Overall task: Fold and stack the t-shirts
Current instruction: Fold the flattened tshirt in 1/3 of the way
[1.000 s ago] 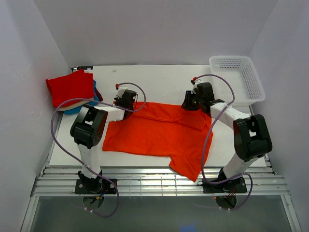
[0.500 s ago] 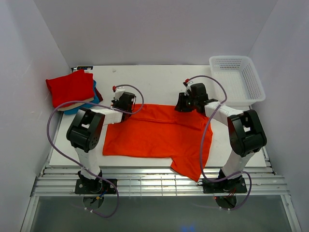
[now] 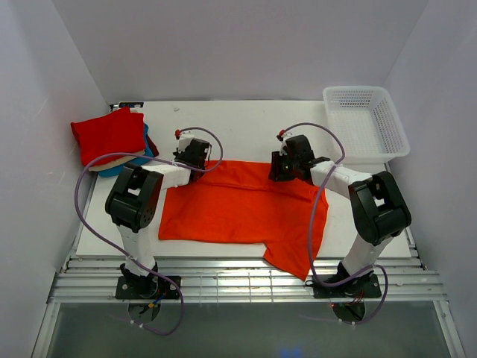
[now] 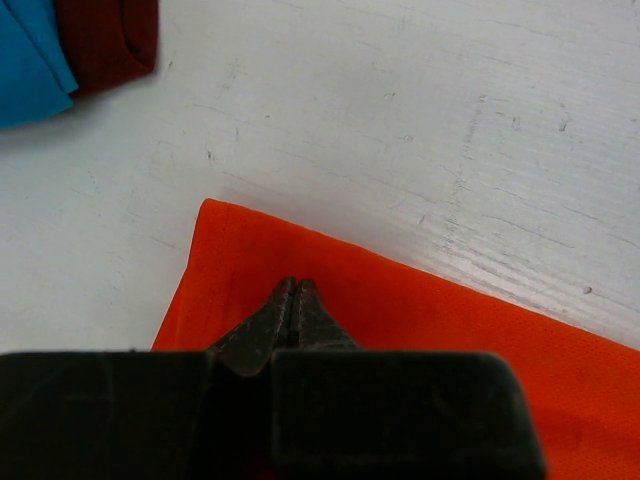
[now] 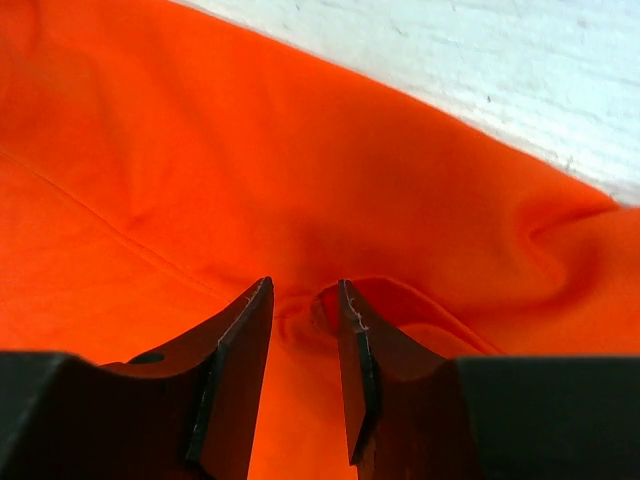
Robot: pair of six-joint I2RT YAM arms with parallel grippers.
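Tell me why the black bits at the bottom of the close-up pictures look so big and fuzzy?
Left wrist view: the left gripper sits very near the lens, so its body is a dark, soft-edged block, while the orange t-shirt and the table scratches are sharp. Right wrist view: same for the right gripper; soft shadow lies in the cloth's fold. Top external view: even light, nothing blurred.
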